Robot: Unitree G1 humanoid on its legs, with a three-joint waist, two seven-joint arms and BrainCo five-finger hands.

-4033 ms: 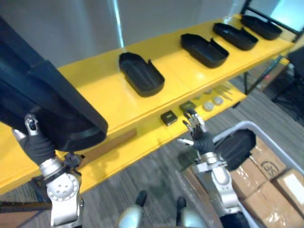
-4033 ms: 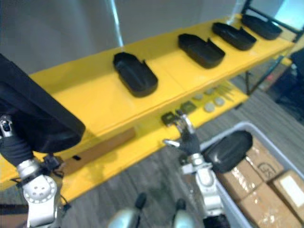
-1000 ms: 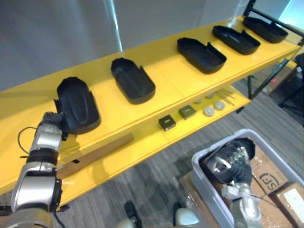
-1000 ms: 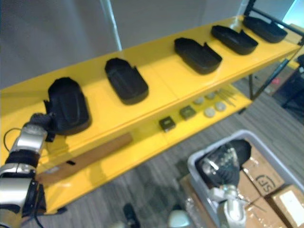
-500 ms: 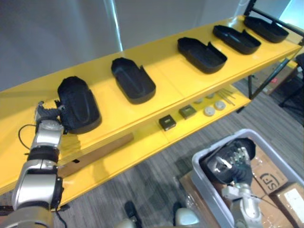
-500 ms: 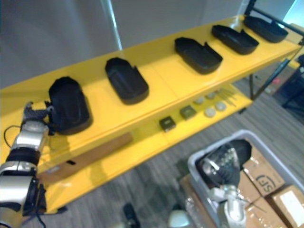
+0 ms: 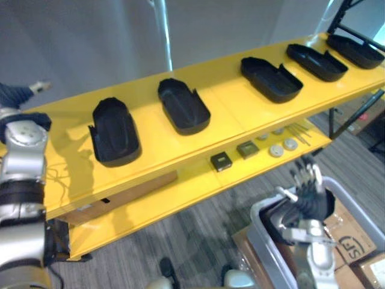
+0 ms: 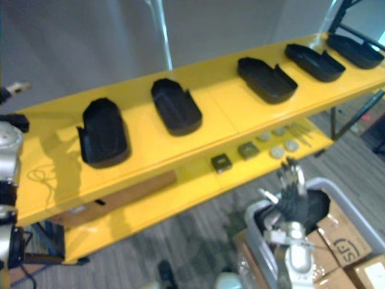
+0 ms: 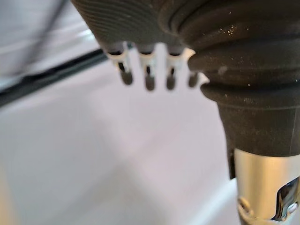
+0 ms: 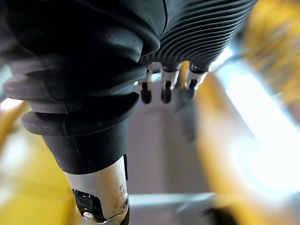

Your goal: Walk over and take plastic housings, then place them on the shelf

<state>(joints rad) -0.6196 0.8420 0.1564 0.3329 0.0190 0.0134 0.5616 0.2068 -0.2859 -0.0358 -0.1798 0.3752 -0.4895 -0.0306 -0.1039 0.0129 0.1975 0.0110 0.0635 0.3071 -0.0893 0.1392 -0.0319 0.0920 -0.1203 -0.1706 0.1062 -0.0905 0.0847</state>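
Several black plastic housings lie in a row on the yellow shelf's top board [image 7: 144,158]. The leftmost housing [image 7: 114,130] rests there alone, open side up. My left hand [image 7: 17,94] is raised to the far left of it, well clear, fingers [image 9: 147,79] straight and empty. My right hand [image 7: 308,188] is open, fingers up, just above another black housing [image 8: 316,203] that lies in the grey bin [image 7: 262,238] at the lower right.
The lower yellow board carries two small square blocks [image 7: 221,161], round discs [image 7: 283,148] and a brown plank [image 7: 123,192]. Cardboard boxes [image 7: 352,224] sit in the bin. A grey wall stands behind the shelf. A dark frame [image 7: 352,114] holds the shelf's right end.
My left hand has let go of the leftmost housing and lifted up and left, away from it. My right hand has stayed open at about the same height. The camera shifted.
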